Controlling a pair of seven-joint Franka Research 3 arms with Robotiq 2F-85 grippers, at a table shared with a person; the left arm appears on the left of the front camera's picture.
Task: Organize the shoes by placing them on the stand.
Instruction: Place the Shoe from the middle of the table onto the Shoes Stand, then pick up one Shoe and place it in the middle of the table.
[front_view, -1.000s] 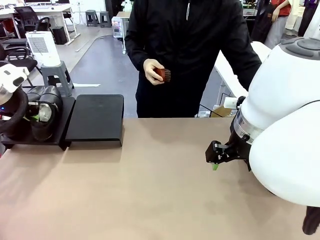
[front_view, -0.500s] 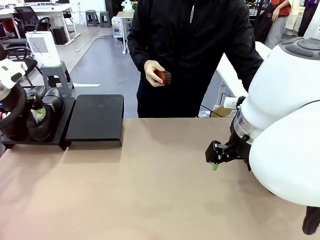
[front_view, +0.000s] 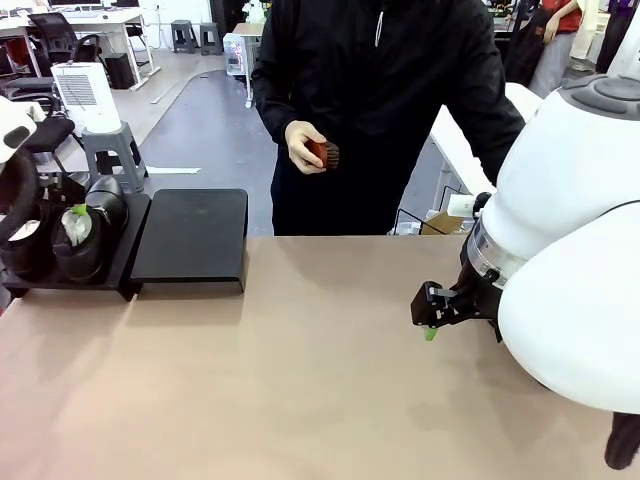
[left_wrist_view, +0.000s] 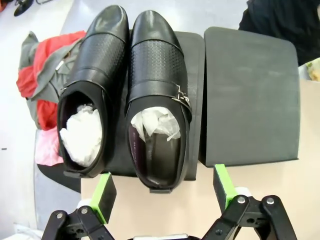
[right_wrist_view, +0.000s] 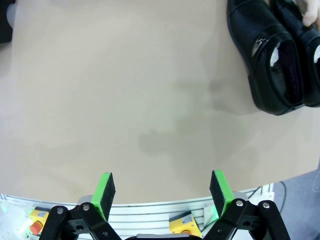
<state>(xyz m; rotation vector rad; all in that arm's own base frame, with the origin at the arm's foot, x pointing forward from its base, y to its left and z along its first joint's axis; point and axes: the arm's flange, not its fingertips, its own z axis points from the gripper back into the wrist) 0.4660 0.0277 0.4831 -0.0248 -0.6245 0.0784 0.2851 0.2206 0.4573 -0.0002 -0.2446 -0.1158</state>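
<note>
Two shoes (left_wrist_view: 92, 95) side by side on the left half of the stand (left_wrist_view: 250, 95), toes pointing far, crumpled white paper (left_wrist_view: 82, 135) inside each. Left claw (left_wrist_view: 164, 190) wide open over their heels, gripping nothing. Right claw (right_wrist_view: 162, 192) also open and empty, over the tan table (right_wrist_view: 125, 100). Two more black shoes (right_wrist_view: 267, 65) on that table, well apart from the right claw.

We find the desk (front_view: 300, 390) open across its middle; shoes (left_wrist_view: 157, 75) block the stand (left_wrist_view: 250, 95) on its left half only
</note>
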